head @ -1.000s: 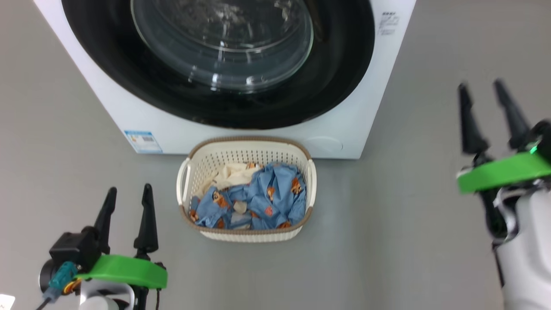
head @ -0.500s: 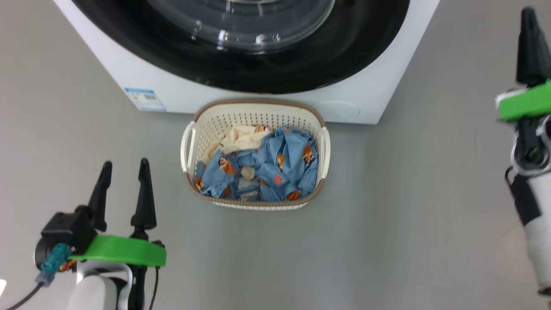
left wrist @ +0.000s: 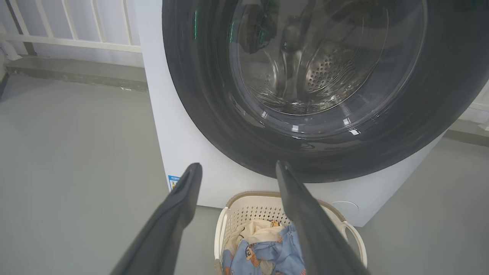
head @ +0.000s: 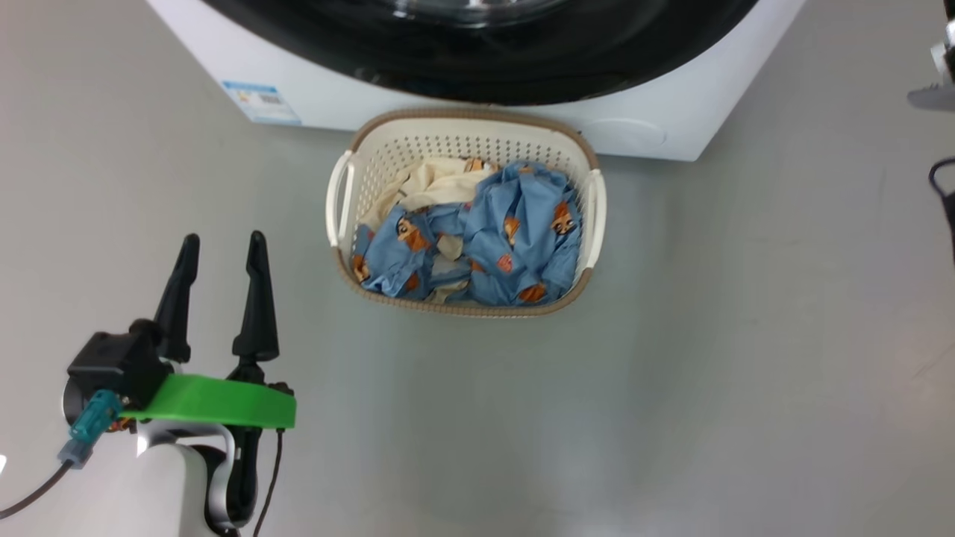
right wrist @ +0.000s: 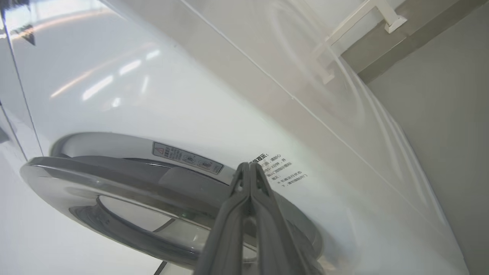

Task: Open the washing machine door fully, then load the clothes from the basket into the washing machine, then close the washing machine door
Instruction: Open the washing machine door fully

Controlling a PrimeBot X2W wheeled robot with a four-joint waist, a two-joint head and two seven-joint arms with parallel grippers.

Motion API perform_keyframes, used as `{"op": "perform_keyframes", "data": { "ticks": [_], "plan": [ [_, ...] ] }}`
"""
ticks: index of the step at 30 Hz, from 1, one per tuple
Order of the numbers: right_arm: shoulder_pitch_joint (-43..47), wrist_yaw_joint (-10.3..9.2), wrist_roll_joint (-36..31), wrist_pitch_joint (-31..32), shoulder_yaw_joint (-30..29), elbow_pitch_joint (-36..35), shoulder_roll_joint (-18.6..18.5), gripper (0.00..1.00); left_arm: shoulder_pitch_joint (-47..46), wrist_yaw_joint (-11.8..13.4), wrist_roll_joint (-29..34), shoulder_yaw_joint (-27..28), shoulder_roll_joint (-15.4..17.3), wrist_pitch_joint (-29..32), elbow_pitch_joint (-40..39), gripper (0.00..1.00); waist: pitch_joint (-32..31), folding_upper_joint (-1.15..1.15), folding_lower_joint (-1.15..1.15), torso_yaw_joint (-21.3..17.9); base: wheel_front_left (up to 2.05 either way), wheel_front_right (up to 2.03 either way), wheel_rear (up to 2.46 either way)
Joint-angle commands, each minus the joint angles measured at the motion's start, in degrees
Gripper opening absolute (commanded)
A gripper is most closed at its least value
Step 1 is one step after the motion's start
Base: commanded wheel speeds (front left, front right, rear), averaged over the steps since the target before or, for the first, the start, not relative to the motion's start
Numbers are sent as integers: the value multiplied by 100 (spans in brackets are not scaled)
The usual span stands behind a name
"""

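Door: the washing machine door [left wrist: 324, 95], glossy black round bulging glass, is lying against the white washing machine [left wrist: 183, 145].
Basket: the basket [head: 462, 127] is sitting on the floor [head: 671, 373] just before it, holding the clothes [head: 515, 239].
Writing: blue sticker [head: 261, 102] and warning label [right wrist: 187, 157] are showing, unreadable.
Room: floor is spreading wide beside the basket.
Left pincer [head: 224, 239]: hanging released, left of basket.
Right pincer [right wrist: 248, 168]: clenched empty, pointing at the door's rim.

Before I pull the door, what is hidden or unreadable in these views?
- Head view: the top edge cuts off most of the large round glossy black door.
- Right wrist view: the right gripper's shut jaws hide whether they touch the door's rim.
- Left wrist view: the left gripper's finger and the bottom edge cover much of the cream perforated plastic basket.
- Same view: the printed label's text is too small.
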Motion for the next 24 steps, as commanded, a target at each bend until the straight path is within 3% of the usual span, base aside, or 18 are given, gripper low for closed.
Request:
{"op": "perform_keyframes", "data": {
  "ticks": [1,7,24],
  "plan": [
    [-129,9,157,166,94,-109,-35,0,-121,-14,-57,150,110,-36,-165,100,139,0,0,125,0,0,0],
    [-553,9,831,918,157,-14,-166,0,-193,-12,-114,128,110,-36,-201,100,304,0,0,240,0,0,0],
    [-1539,9,1440,2048,377,429,-281,0,-346,50,-318,-25,110,-36,-221,100,682,0,0,494,0,0,0]
  ]
}}
